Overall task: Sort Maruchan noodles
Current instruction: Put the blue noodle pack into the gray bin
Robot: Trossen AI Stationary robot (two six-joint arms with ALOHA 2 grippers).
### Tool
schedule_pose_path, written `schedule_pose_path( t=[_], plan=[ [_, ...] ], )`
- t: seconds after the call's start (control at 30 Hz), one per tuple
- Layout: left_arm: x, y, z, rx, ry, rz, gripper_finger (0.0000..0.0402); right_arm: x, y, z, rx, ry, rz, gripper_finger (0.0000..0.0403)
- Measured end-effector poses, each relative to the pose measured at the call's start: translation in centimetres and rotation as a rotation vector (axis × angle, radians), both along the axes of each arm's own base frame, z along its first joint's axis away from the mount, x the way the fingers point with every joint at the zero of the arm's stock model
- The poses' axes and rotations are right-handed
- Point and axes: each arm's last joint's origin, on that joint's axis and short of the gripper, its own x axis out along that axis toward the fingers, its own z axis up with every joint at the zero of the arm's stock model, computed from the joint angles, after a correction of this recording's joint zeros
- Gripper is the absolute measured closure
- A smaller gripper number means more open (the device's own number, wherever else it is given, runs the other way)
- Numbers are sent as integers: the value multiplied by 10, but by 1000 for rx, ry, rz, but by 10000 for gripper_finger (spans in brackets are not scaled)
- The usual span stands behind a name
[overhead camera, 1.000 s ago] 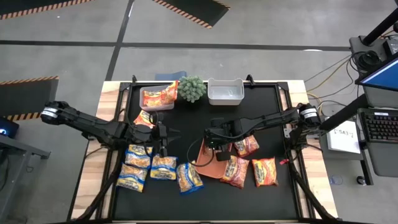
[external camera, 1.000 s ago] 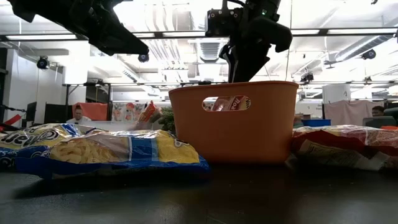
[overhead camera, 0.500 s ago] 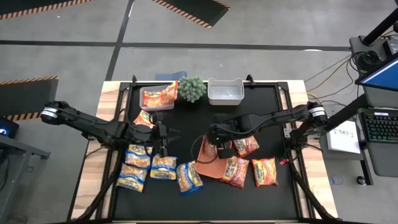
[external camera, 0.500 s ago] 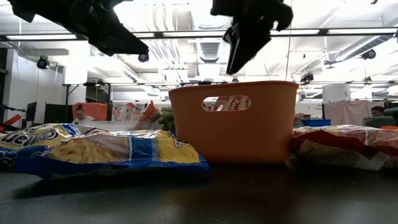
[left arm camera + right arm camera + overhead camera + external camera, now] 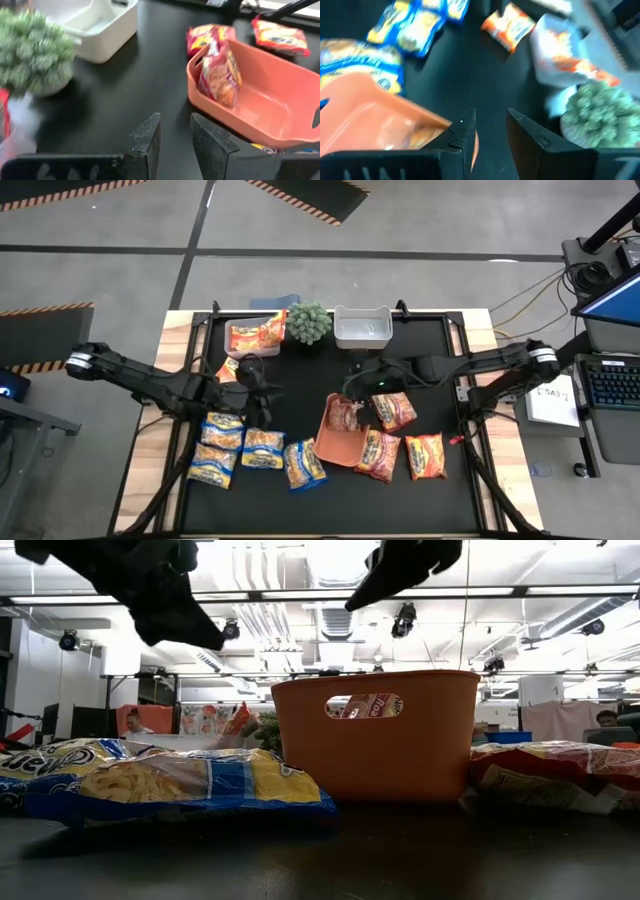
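Along table front edge, light crinkly slippery Maruchan noodles, best pinched at a flat crimped end; left gripper and right gripper jaws slightly apart, empty.

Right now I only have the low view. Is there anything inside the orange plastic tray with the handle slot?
Observer: Yes. One dark red ramen packet leans against the inside wall of the orange plastic tray.
Operator: Is the right gripper holding anything?
Observer: No. The right gripper is open and empty, near the tray's rim.
Operator: And the left one?
Observer: The left gripper is open and empty too, near the yellow-and-blue ramen packets.
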Motion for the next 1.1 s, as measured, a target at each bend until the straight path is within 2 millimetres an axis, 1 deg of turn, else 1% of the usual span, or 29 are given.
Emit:
schedule_pose_path(
  t=[0.07,0.2,0.33,0.43,0.53,0.63,0.7,0.87,1.0,1.1],
  plan=[
    [-2,1,5,-23,35,49,312,-6,-6,-4,-9,-89,-8,309],
    [-8,7,14,-59,73,227,312,-21,-16,-7,-40,-290,-22,313],
    [-13,13,16,-91,114,319,312,-35,-22,-8,-61,-432,-38,315],
    [-19,18,11,-151,171,377,313,-44,-25,-8,-75,-481,-46,314],
    [-28,27,2,-211,266,505,320,-50,-26,-8,-80,-489,-51,316],
    [-37,35,-8,-288,387,641,330,-52,-27,-6,-79,-494,-51,319],
    [-36,37,-14,-319,447,671,339,-53,-27,-7,-81,-489,-51,319],
    [-24,34,-24,-396,568,607,354,-53,-27,-7,-86,-487,-52,314],
    [-11,23,-27,-489,697,431,355,-53,-29,-8,-88,-479,-56,317],
    [-2,9,-28,-486,781,216,351,-53,-31,-8,-89,-478,-63,321]
  ],
)
